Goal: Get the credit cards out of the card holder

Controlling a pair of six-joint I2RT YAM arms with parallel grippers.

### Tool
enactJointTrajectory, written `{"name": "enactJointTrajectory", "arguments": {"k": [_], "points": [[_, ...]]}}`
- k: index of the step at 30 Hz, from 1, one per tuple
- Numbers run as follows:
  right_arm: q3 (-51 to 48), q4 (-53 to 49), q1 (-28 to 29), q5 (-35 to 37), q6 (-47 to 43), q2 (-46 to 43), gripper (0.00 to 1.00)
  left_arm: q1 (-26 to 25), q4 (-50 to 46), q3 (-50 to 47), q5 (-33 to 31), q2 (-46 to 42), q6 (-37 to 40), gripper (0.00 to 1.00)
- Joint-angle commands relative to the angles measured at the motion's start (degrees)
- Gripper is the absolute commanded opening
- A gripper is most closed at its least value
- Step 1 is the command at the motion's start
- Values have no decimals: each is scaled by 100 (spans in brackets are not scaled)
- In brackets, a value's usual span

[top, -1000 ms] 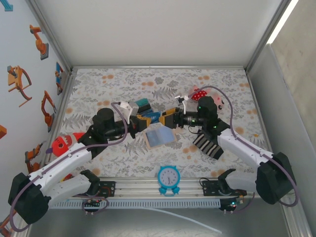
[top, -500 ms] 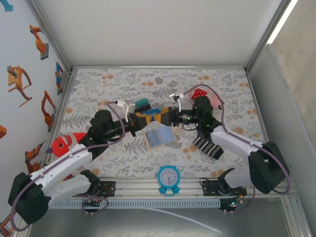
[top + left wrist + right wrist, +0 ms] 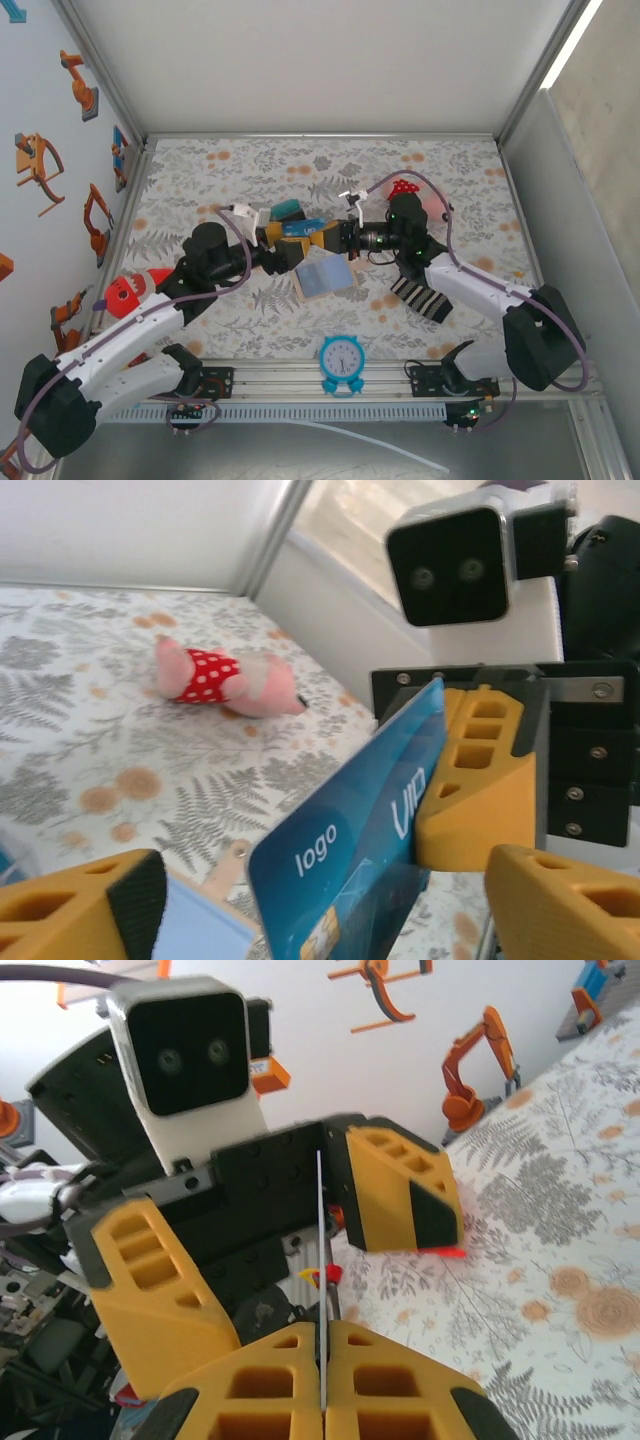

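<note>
Top view: left end effector point(image 3: 283, 243) and right end effector point(image 3: 337, 238) meet nose to nose over the table point(image 3: 200, 180). The blue credit card point(image 3: 297, 228) lies lengthwise between them, with the open card holder point(image 3: 323, 277) just nearer (contents unclear). 
Left wrist: the left one gapes wide, holding nothing. 
Right wrist: the right one is clamped on the card's edge.

was lit brightly and evenly from above in the overhead view, with a white strip of glare at the upper right and only soft, short shadows on the patterned tabletop point(image 3: 460, 170). washed out toward white at the top of the left wrist view. blurred the near yellow fingers point(image 3: 60, 905) along the bottom edge, kept the blue card point(image 3: 350, 830) fairly sharp. softened the wall point(image 3: 540, 1070) in the right wrist view.
</note>
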Motion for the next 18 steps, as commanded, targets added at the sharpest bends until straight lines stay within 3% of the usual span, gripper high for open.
{"name": "enactJointTrajectory", "arguments": {"k": [1, 6, 12, 18], "points": [[265, -964, 24, 187, -686, -249, 0, 20, -736, 352, -746, -428, 316, 99], [369, -2071, 22, 288, -1345, -493, 0, 21, -1548, 613, -1227, -907, 939, 97], [501, -3023, 61, 261, -1921, -674, 0, 24, -2389, 1016, -718, -1027, 1853, 97], [663, -3747, 157, 63, -2475, -878, 0, 20, -3500, 1728, -91, -530, 2337, 98]]}}
